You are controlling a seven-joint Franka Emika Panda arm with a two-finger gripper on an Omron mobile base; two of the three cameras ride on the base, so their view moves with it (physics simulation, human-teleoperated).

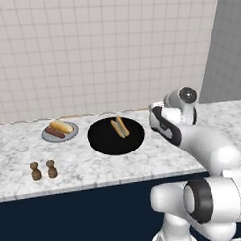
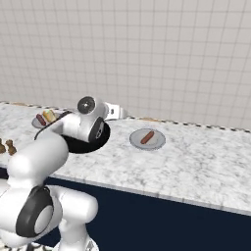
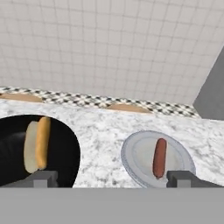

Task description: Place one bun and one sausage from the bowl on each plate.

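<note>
The black bowl sits mid-counter and holds a split bun, pale inside with a golden crust. Left of the bowl, a grey plate carries a golden bun and a dark red sausage. Right of the bowl, a second grey plate carries one red-brown sausage. My gripper hangs open above the counter between bowl and right plate, with nothing between its fingertips. The arm hides part of the bowl in the right base view.
Two small brown shakers stand near the counter's front left edge. A tiled wall runs behind the marble counter. A grey panel rises at the right end, and bare counter stretches right of the second plate.
</note>
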